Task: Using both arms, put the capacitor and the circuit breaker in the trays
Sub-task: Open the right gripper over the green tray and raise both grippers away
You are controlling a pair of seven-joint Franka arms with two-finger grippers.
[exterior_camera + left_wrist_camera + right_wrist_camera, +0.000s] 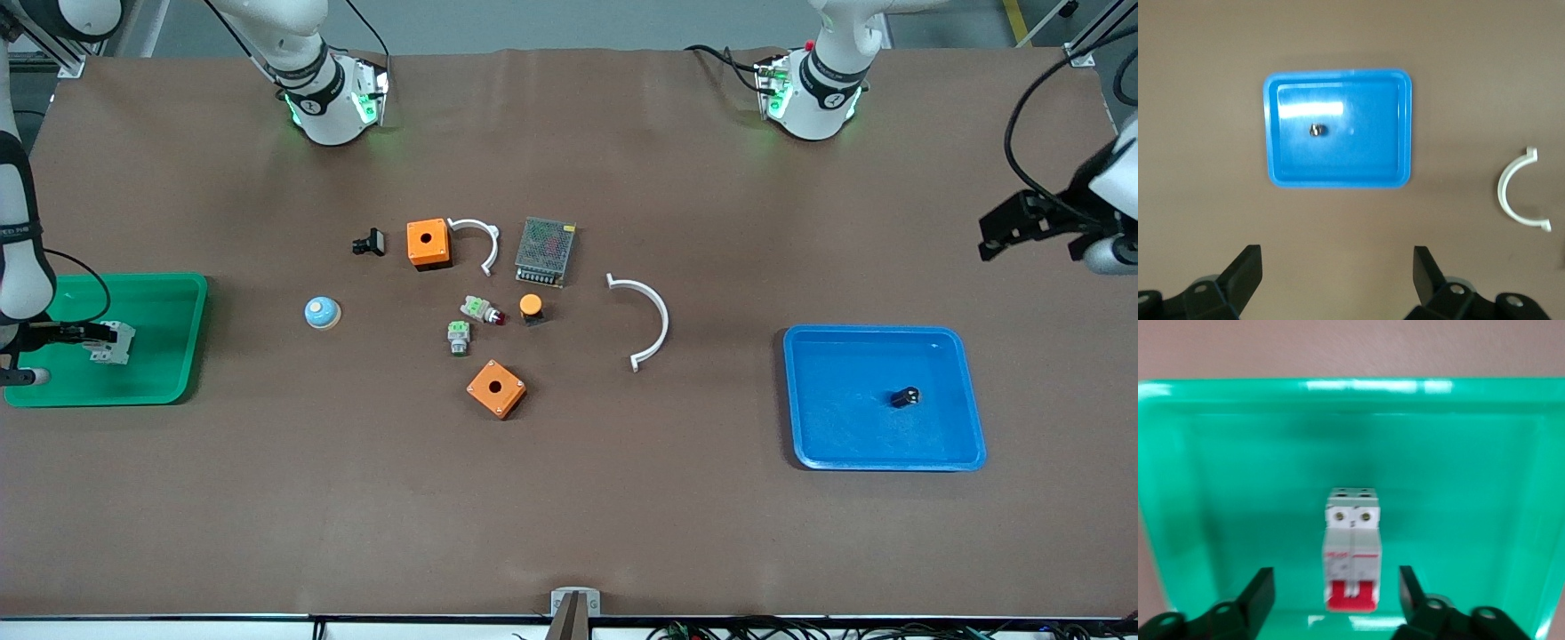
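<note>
The circuit breaker (112,343), a light-grey block with a red lever, lies in the green tray (169,373) at the right arm's end of the table. My right gripper (89,336) is open just over it. In the right wrist view the circuit breaker (1351,550) sits between the spread fingers (1261,593), touching neither, with my right gripper (1336,590) centred on it. The capacitor (905,396) lies in the blue tray (827,444) at the left arm's end. My left gripper (989,238) is open and empty, raised beside that tray. The left wrist view shows my left gripper (1337,270), the capacitor (1317,130) and the blue tray (1338,179).
The table's middle holds two orange boxes (428,243) (496,388), a mesh-topped power supply (544,251), two white curved clips (647,320) (480,238), an orange-capped button (531,307), two green-topped parts (459,337), a black clip (370,242) and a blue dome button (321,312).
</note>
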